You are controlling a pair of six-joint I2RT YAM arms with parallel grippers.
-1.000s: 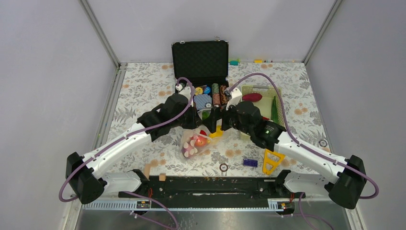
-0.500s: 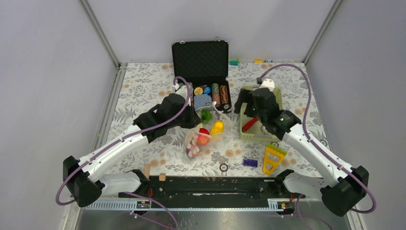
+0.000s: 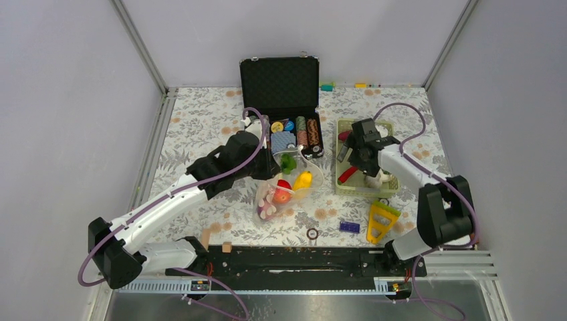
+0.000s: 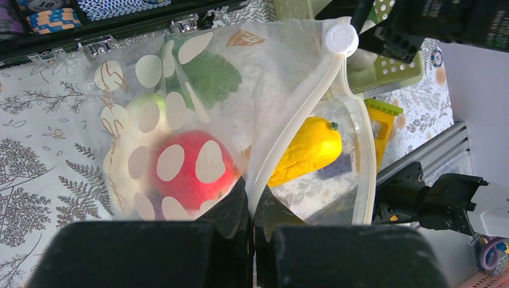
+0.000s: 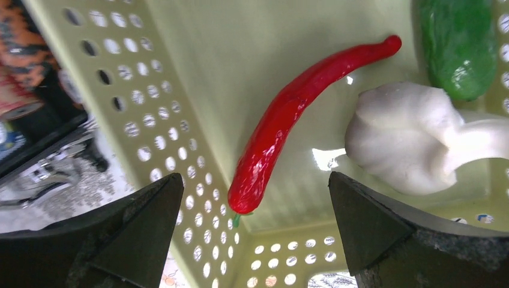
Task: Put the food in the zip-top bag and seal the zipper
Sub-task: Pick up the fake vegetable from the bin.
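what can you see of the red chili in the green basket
The red chili is a long, slim, glossy, plastic-looking pod, gently curved, with a small green stem tip at its thicker end. It lies flat on the floor of the pale green perforated basket, near one wall, with a white piece and a green piece close by. The open right end effector hovers over it, one finger on either side, not gripping it.
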